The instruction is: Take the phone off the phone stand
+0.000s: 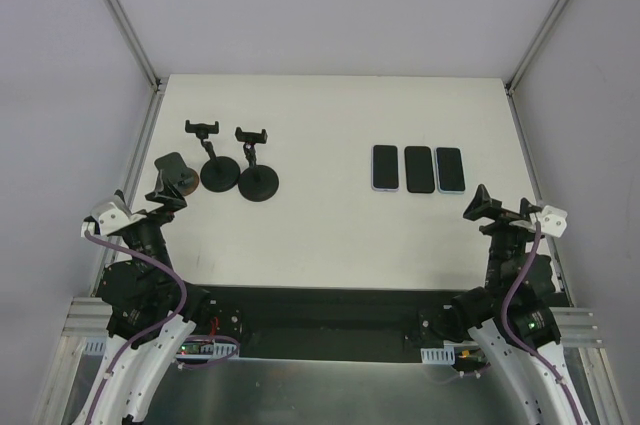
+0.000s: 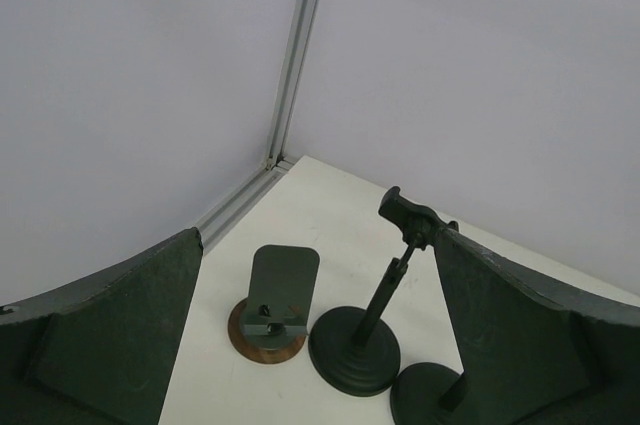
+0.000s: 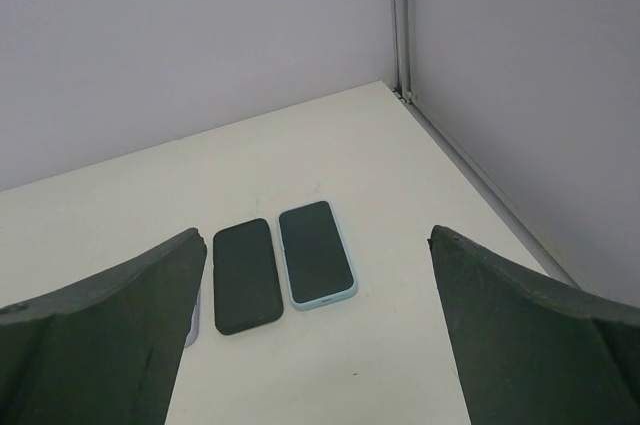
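Observation:
Three phone stands are grouped at the left of the table: a flat-plate stand on a round wooden base (image 1: 172, 177) (image 2: 275, 305) and two black clamp stands (image 1: 220, 177) (image 1: 258, 183) (image 2: 358, 345). None of them holds anything. Three phones lie flat, side by side, at the right: lilac-cased (image 1: 385, 167), black (image 1: 419, 169) (image 3: 245, 275) and light blue (image 1: 450, 168) (image 3: 315, 253). My left gripper (image 1: 166, 199) (image 2: 318, 237) hovers open just in front of the plate stand. My right gripper (image 1: 482, 207) (image 3: 315, 235) hangs open to the right of and nearer than the phones.
Grey enclosure walls with aluminium corner posts (image 1: 125, 25) (image 1: 550, 25) surround the white table (image 1: 320, 115). The arm bases sit on a dark strip at the near edge (image 1: 320, 320).

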`<action>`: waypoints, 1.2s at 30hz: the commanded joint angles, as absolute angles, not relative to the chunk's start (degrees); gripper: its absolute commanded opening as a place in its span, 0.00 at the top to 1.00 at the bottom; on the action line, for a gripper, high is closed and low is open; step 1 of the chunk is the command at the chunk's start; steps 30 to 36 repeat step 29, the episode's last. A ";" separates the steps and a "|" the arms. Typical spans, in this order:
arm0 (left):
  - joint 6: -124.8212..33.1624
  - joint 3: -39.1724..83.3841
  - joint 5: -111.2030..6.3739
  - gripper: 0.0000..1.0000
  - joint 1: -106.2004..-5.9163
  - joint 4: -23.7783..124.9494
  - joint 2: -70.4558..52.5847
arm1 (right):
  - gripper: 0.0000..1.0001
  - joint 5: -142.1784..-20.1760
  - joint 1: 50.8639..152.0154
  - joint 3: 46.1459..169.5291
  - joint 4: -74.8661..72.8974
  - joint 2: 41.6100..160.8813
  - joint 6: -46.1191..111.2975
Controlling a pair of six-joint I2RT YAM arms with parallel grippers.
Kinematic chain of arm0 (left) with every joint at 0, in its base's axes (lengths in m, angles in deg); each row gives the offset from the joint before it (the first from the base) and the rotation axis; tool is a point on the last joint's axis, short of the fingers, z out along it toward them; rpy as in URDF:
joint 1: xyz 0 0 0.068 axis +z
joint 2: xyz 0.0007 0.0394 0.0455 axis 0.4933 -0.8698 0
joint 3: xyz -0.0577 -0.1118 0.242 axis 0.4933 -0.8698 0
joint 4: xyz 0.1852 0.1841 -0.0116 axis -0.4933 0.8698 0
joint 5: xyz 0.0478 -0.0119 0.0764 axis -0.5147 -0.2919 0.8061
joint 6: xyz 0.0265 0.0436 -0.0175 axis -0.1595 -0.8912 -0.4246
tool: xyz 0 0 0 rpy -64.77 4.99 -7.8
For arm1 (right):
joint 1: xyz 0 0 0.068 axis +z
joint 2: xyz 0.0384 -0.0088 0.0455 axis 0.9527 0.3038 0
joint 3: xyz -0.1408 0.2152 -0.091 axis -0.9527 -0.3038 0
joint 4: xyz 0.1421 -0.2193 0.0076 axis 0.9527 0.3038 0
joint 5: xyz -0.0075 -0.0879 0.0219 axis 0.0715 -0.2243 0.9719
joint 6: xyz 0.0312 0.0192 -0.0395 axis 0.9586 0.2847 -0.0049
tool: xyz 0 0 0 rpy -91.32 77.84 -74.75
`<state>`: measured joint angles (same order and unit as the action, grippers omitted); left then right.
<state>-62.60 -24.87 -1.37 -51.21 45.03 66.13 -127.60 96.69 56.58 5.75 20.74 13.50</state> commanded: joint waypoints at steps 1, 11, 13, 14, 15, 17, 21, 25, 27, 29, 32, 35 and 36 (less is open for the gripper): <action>-62.95 -23.17 0.50 0.01 -50.65 43.99 67.97 | 0.04 -127.14 97.36 56.20 1.94 16.39 12.94; -62.68 -22.82 0.76 0.01 -50.30 44.08 66.91 | 0.04 -126.26 97.98 55.85 1.23 16.83 12.59; -63.03 -22.73 0.67 0.01 -50.13 43.99 66.91 | 0.04 -126.17 98.15 55.76 0.97 17.17 12.50; -63.03 -22.64 0.58 0.01 -49.95 44.08 66.91 | 0.04 -126.00 98.15 55.67 0.80 17.26 12.50; -62.95 -22.55 0.41 0.01 -49.86 44.08 67.00 | 0.04 -125.82 98.33 55.67 0.79 17.18 12.50; -63.03 -22.47 -0.12 0.01 -49.69 44.08 65.43 | 0.04 -125.65 98.59 55.76 0.79 16.91 12.24; -62.86 -22.47 -0.56 0.01 -49.60 44.08 64.80 | 0.04 -126.35 98.51 55.76 0.71 16.74 11.98; -63.21 -21.94 -0.47 0.01 -49.42 44.25 63.92 | 0.04 -125.12 98.59 55.50 0.27 17.00 11.98; -63.12 -21.94 -0.56 0.01 -49.25 44.34 63.66 | 0.04 -124.94 98.68 55.49 0.27 17.00 11.89; -63.03 -22.03 -0.91 0.01 -49.25 44.51 63.57 | 0.04 -125.38 98.68 55.41 0.27 16.83 11.63; -63.03 -22.03 -0.91 0.01 -49.25 44.51 63.57 | 0.04 -125.38 98.68 55.41 0.27 16.83 11.63; -63.03 -22.03 -0.91 0.01 -49.25 44.51 63.57 | 0.04 -125.38 98.68 55.41 0.27 16.83 11.63; -63.03 -22.03 -0.91 0.01 -49.25 44.51 63.57 | 0.04 -125.38 98.68 55.41 0.27 16.83 11.63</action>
